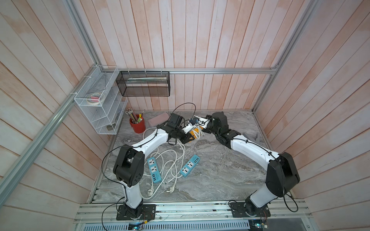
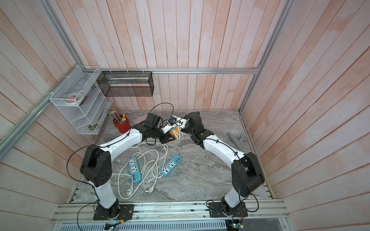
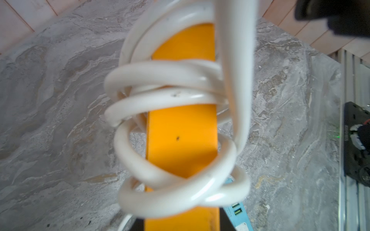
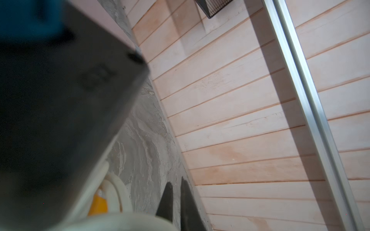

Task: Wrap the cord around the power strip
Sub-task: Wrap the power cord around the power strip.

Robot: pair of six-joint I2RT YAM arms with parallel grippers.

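Two white-and-black robot arms, left [image 1: 148, 140] and right [image 1: 252, 148], come nearest our top camera and meet over the far end of the grey marble-patterned table [image 1: 220, 176].

Entry: blue rectangular power strips [image 1: 154, 170], a pair, lying in a tangle of loose white cords on the base side of both grippers. We judge these untouched.

Entry: orange plastic power strip [image 3: 181, 130], gripped by one end in the left gripper [image 3: 181, 225], whose jaws are clamped on its body. It juts out ahead of that gripper and appears lifted clear of the table.

Entry: thick white round cord [image 3: 164, 80], looped several times around the orange body, slack and crossing. One straight strand runs alongside the strip and on beyond its free end.

Entry: right gripper [image 4: 176, 181], just past the strip's free end, its dark fingers [image 4: 167, 200] drawn almost together. We cannot tell whether they pinch cord.

We judge the winding to be well along. The next move calls for carrying the free strand round again under tension, since slack loops could slip off.
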